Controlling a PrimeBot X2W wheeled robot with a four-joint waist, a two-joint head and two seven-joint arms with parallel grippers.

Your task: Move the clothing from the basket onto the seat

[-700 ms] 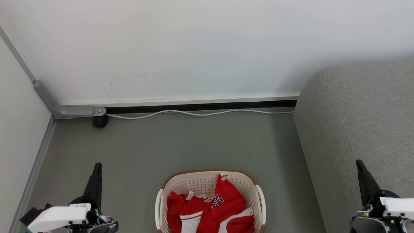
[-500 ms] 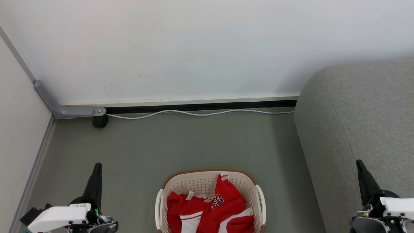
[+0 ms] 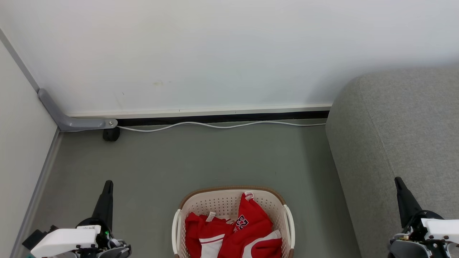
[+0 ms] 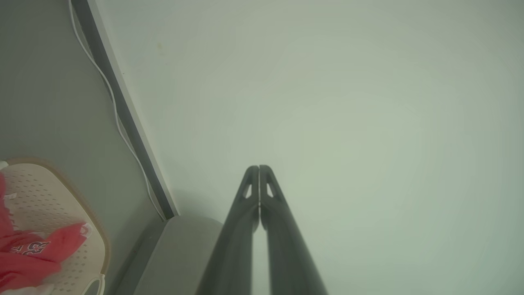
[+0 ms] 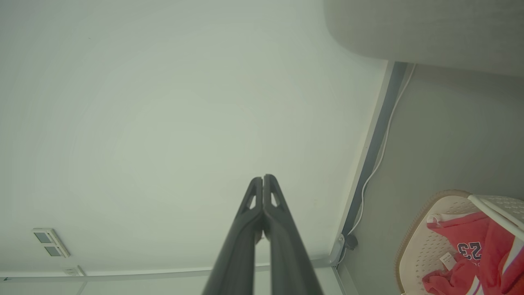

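Clothing (image 3: 247,233), red with white stripes and a number on one piece, lies crumpled inside the basket (image 3: 215,204), heaped toward its near side, so the far wall with its small holes is bare. The basket stands on the floor (image 3: 200,157) directly before the robot, between its two arms. The left gripper (image 3: 107,185) hangs over the floor left of the basket, well apart from it, and the left wrist view shows its two fingers pressed together with nothing between them. The right gripper (image 3: 398,182) shows against the near part of the sofa (image 3: 405,136), also well apart from the basket, and its fingers are likewise closed on nothing. The sofa stands right of the basket with a strip of floor between them, and I see no garment on it. Farther back, a white cable (image 3: 215,125) runs along the far edge of the floor, under the wall (image 3: 215,53). By my judgement the task is at its very beginning: no piece is lifted, none is on the sofa, and neither gripper is near the cloth. All the work is left: to open a gripper, reach down into the basket, take a piece, carry it to the right, lay it on the sofa, and repeat this for the remaining pieces.
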